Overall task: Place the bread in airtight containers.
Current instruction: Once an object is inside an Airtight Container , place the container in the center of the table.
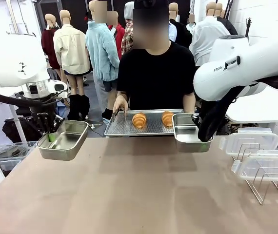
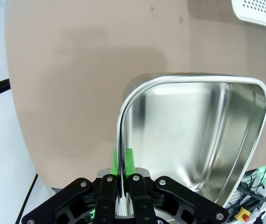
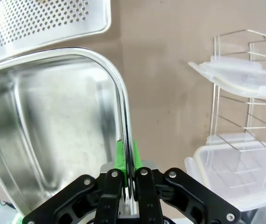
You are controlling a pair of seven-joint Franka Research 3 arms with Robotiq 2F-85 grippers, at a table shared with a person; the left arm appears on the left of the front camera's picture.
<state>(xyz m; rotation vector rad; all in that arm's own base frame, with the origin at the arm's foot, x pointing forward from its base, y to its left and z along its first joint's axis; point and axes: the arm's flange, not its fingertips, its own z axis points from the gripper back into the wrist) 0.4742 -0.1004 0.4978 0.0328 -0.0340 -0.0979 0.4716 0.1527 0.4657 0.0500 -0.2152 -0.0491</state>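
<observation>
Steel rim sits between the pads of each of my grippers. My left gripper [image 2: 122, 161] is clamped on the left rim of the left pan [image 2: 193, 135], with one green pad inside the wall and one outside. The pan stretches away from my fingers, mirror-bright, rectangular with rounded corners, and empty. My right gripper [image 3: 126, 156] is closed the same way on the rim of the right pan [image 3: 44, 126], which spreads off to one side of my fingers, its bottom duller and bare. Both pans hang well above the brown table [image 1: 129, 190], with shadows under them.

The bread lies between my two hands and a little beyond them, as two golden-brown, ridged, croissant-shaped rolls. The first roll [image 1: 139, 120] and the second roll [image 1: 167, 118] rest side by side, apart, on a perforated tray [image 1: 122, 127]. The second roll is the one nearer my right pan. A person's hand [image 1: 120, 104] rests at the tray's end on my left-gripper side. Out past my right gripper, clear lids [image 1: 252, 140] lie on a wire rack [image 1: 270, 187].
</observation>
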